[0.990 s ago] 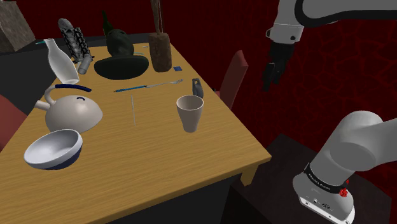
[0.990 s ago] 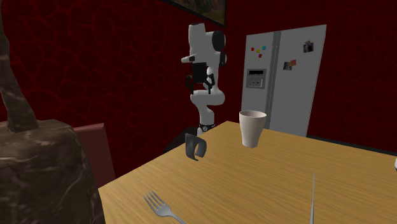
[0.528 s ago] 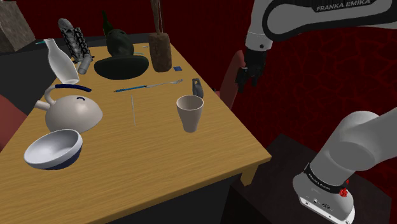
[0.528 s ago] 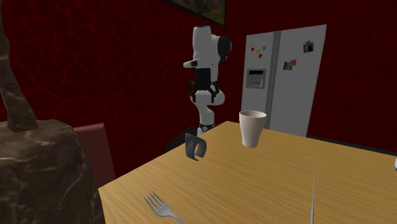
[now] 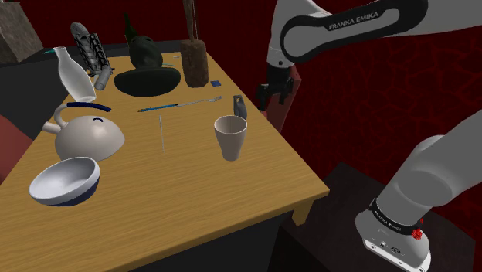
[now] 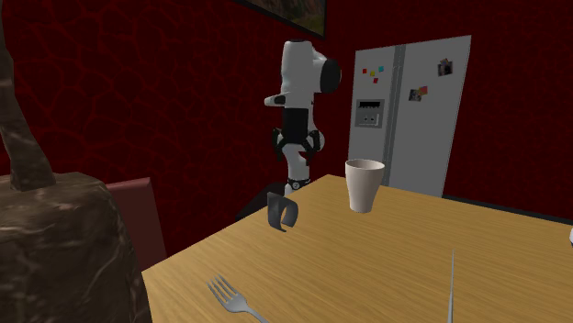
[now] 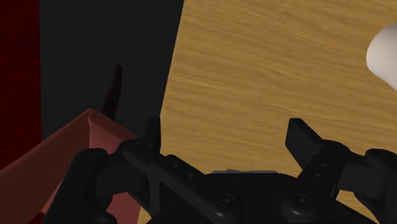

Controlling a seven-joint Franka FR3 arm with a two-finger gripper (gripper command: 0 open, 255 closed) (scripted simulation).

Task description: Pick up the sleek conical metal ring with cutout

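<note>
I was in the approach step, with nothing yet in my tool (image 5: pixel 276 97), which hung in the air just past the counter (image 5: pixel 193 181) edge, over the red chair (image 5: pixel 285 86) pushed in at that side. In the wrist view my two fingers (image 7: pixel 151 131) stood apart with only bare wood and the counter's edge showing between them, so the tool was spread and empty. The ring (image 5: pixel 239 104), a small dark grey band with a gap cut in its wall, stood upright on the counter close to that same edge, just behind the pale cup (image 5: pixel 230 137) in the shoulder view and to the cup's left in the second exterior view. My tool was near the ring but apart from it, higher up and off to the side, toward the shoulder view's right. I judged that the next move called for carrying the tool inward over the counter until the ring sat between the fingers, turning the wrist so the fingers could straddle its thin wall, then lowering and closing. The cup stood near enough that I thought the descent should stay on the ring's side away from it, to avoid a knock.
</note>
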